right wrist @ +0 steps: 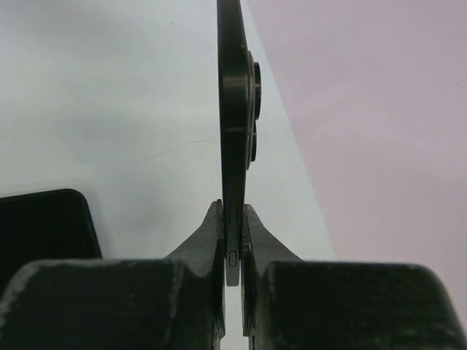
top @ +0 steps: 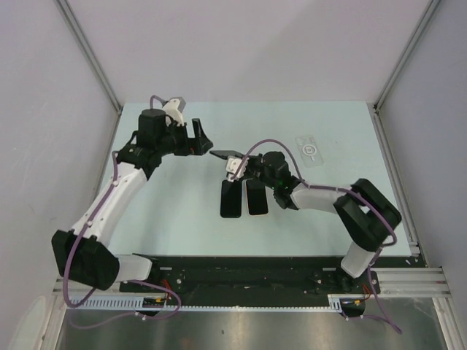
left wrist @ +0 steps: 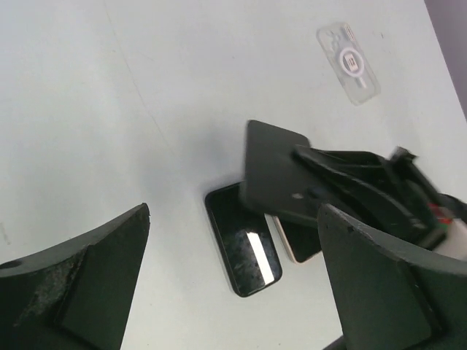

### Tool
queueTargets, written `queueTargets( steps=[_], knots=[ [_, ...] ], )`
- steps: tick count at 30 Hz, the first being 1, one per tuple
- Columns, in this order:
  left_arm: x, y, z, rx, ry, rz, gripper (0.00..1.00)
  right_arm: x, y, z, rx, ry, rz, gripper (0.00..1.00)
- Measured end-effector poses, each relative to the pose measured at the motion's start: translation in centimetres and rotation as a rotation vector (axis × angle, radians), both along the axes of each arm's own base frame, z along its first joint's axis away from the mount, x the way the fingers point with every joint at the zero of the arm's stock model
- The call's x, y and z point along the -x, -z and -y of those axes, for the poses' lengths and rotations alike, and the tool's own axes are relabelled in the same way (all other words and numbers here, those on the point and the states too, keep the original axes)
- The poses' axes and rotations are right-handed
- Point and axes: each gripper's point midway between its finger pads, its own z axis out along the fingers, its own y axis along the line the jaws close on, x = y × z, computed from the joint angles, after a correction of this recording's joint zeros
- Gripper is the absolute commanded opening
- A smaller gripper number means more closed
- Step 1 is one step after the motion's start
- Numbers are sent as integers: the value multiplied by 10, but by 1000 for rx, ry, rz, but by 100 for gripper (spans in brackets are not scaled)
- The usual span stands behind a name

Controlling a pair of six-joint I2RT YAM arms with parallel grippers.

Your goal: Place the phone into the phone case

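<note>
My right gripper (right wrist: 232,219) is shut on the lower edge of a dark phone (right wrist: 233,109). I see the phone edge-on, with its camera bumps facing right. In the top view the phone (top: 225,154) is held tilted above the table's middle by that gripper (top: 236,163). The clear phone case (top: 310,149) with a round ring mark lies flat at the back right, apart from both arms, and also shows in the left wrist view (left wrist: 349,53). My left gripper (top: 198,138) hovers left of the phone, open with nothing between its fingers (left wrist: 95,277).
Two dark phone-like slabs lie side by side under the held phone: a glossy black one (left wrist: 243,248) and one with a pale gold rim (left wrist: 300,244), partly covered. They also show in the top view (top: 231,198) (top: 257,197). Walls enclose the table (top: 160,219).
</note>
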Motion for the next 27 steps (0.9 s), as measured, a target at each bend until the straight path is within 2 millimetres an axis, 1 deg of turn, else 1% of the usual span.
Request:
queueTargets(
  steps=[2,3,6,7,8,9,10,11,12,13,14,15,16,17,18,19,22,24,27],
  knots=[
    [4,-12,-6,-1,-27,50,100,7,-14,11,-37,40,-59,3],
    [7,-14,-9,-3,-36,59,100,13,-21,17,-67,60,-107,6],
    [13,-13,-16,-16,-63,73,100,29,-50,39,-177,133,-254,6],
    [15,-12,-18,-20,-69,73,100,36,-61,49,-234,158,-317,7],
    [17,-10,-19,-21,-70,72,100,42,-73,64,-296,188,-388,6],
    [19,-7,-19,-21,-72,69,100,45,-82,76,-346,213,-435,6],
    [22,-4,-20,-19,-72,64,100,47,-91,93,-409,247,-495,7],
    [24,-1,-20,-18,-71,57,100,50,-96,112,-467,283,-565,8],
    [26,2,-20,-18,-69,50,100,51,-96,125,-499,313,-611,8],
    [27,5,-20,-17,-67,44,100,52,-92,140,-530,349,-678,8],
    [28,6,-19,-16,-66,41,100,54,-86,149,-547,377,-735,9],
    [28,7,-19,-13,-65,36,100,57,-72,162,-560,422,-831,8],
    [28,7,-19,-11,-64,35,100,61,-60,167,-559,448,-902,9],
    [29,6,-17,-5,-59,35,100,68,-42,173,-549,480,-1001,9],
    [29,6,-16,-2,-55,35,100,74,-30,174,-538,498,-1069,9],
    [29,6,-16,1,-52,36,100,85,-14,175,-517,515,-1170,9],
    [29,7,-15,8,-50,32,100,107,15,173,-474,541,-1370,11],
    [29,8,-15,8,-50,31,100,118,32,171,-447,559,-1479,13],
    [29,7,-14,11,-49,36,100,125,57,169,-417,598,-1610,11]
  ],
)
